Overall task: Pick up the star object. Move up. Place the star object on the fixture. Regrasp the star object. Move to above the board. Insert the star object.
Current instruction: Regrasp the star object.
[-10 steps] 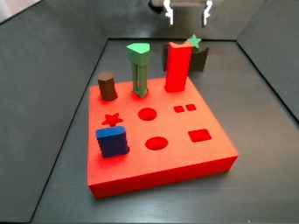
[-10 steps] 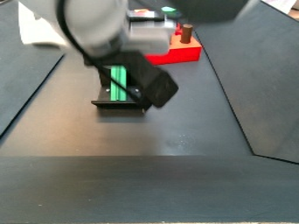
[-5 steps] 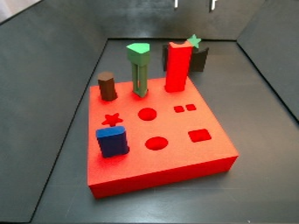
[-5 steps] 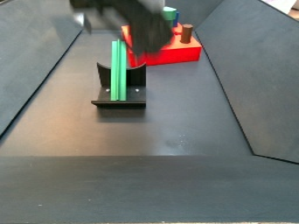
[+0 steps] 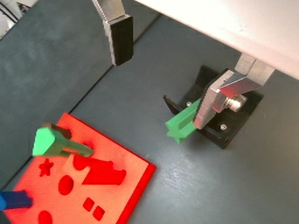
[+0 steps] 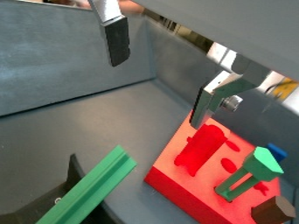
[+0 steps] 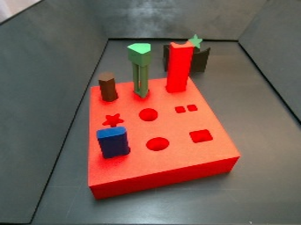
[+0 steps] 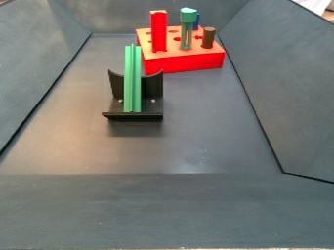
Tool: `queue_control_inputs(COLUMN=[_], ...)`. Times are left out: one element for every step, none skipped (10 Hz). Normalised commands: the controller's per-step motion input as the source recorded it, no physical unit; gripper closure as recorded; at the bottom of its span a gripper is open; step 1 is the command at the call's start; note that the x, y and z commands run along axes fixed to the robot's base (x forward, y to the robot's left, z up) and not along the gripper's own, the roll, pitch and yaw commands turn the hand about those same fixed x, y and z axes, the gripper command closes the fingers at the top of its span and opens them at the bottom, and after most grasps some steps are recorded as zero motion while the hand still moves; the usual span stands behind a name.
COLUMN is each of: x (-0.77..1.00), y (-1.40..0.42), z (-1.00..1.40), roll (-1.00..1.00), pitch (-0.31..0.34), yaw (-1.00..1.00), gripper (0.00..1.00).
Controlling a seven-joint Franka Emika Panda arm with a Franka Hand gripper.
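The star object (image 8: 132,78), a long slim green peg, stands leaning on the fixture (image 8: 135,113), a dark L-shaped bracket, apart from the board (image 8: 189,63). In a side view only its star top (image 7: 194,40) shows behind the red post, beside the fixture (image 7: 203,60). My gripper (image 5: 163,92) is open and empty, high above the floor and above the peg (image 5: 181,122) and fixture (image 5: 228,129). Its fingers (image 6: 115,44) stand wide apart in both wrist views; the peg (image 6: 93,185) lies below them. The gripper is out of both side views.
On the board (image 7: 165,171) stand a tall red post (image 7: 179,67), a green peg with a triangular top (image 7: 140,68), a short brown cylinder (image 7: 108,87) and a blue block (image 7: 113,141). Dark sloping walls ring the floor.
My gripper has risen out of both side views. The star object stays on the fixture, unmoved.
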Motion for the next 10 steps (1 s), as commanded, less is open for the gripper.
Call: queue_control_inputs(x=[-0.03, -0.03, -0.03, -0.01, 0.00, 0.00, 0.00, 0.01, 0.01, 0.03], y=[-0.35, -0.14, -0.05, -0.04, -0.04, -0.03, -0.02, -0.02, -0.02, -0.03], z=[0.10, 0.06, 0.04, 0.02, 0.02, 0.02, 0.02, 0.01, 0.01, 0.00], roll=[1.00, 1.00, 1.00, 1.00, 1.00, 1.00, 1.00, 1.00, 1.00, 1.00], pitch=[0.029, 0.025, 0.023, 0.020, 0.018, 0.017, 0.019, 0.027, 0.033, 0.043], yaw=[0.02, 0.02, 0.02, 0.03, 0.03, 0.03, 0.03, 0.03, 0.03, 0.04], gripper=[0.00, 0.00, 0.00, 0.00, 0.00, 0.00, 0.00, 0.00, 0.00, 0.00])
